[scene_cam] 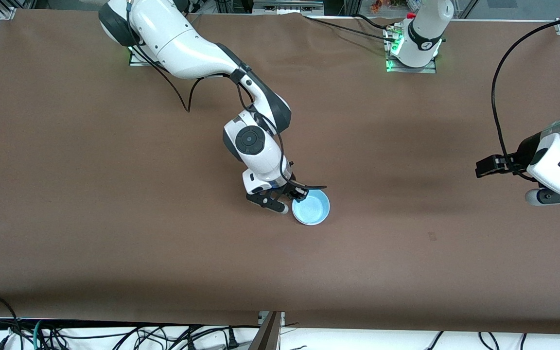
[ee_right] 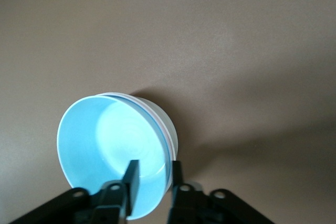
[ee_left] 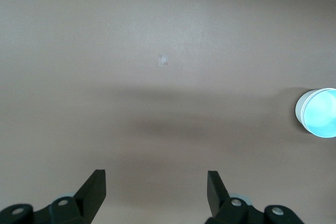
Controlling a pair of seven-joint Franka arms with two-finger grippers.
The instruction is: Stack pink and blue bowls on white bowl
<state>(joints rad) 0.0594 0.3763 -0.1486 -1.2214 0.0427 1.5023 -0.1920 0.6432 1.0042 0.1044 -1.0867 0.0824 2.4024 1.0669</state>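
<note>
The blue bowl (scene_cam: 311,207) sits upright on the brown tabletop (scene_cam: 90,194), roughly midway between the two short ends and a little nearer the front camera's long edge than the edge where the arm bases stand; it is a small round bowl of glossy sky-blue plastic, its inside catching a pale sheen. In the right wrist view it shows as the top of a nested stack — just beneath its rim runs a thin line of the pink bowl (ee_right: 167,129), and under that the outer wall of the white bowl (ee_right: 164,115), all three the same size and seated closely one in another; the stack casts a soft shadow on the tabletop beside it. The right gripper (scene_cam: 293,196) is at the stack's rim on the side toward the right arm's end of the tabletop; its jaws straddle the rim with one finger inside the blue bowl and one outside the stack's wall, only narrowly parted — whether they grip the rim or have let go of it cannot be told. The left gripper (scene_cam: 485,166) waits over bare tabletop near the left arm's end, well apart from the stack; its jaws stand wide open with nothing between them.
</note>
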